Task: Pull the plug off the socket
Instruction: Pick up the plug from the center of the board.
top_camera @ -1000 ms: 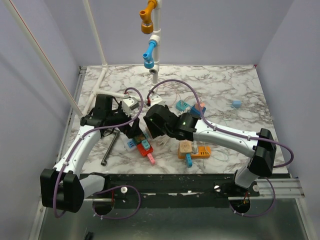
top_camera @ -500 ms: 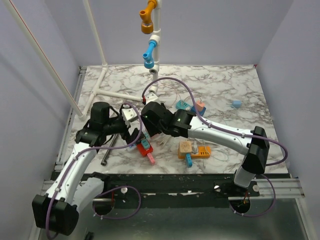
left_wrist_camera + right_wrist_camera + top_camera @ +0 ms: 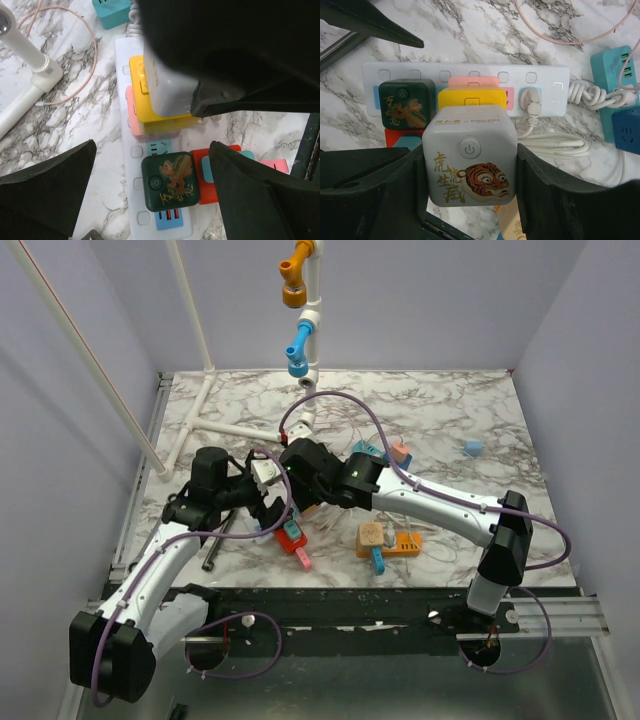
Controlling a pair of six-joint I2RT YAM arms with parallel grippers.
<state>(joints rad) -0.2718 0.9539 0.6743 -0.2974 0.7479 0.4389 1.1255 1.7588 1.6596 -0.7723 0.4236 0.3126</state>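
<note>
The right hand [image 3: 472,180], half closed, gripped the white tiger plug [image 3: 468,145] at lower centre; the socket [image 3: 545,75] crossed the frame above it. The left hand [image 3: 150,189] gaped wide, empty, over the socket's green cube [image 3: 169,179].

Bright even light, pics sharp

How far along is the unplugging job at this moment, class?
Done: the right gripper is shut on the white tiger cube plug. In hand: that cube sits over the yellow cube on the power strip; whether it has come free cannot be told. The left gripper hangs open above the strip, holding nothing. Left: lifting the plug clear.
</note>
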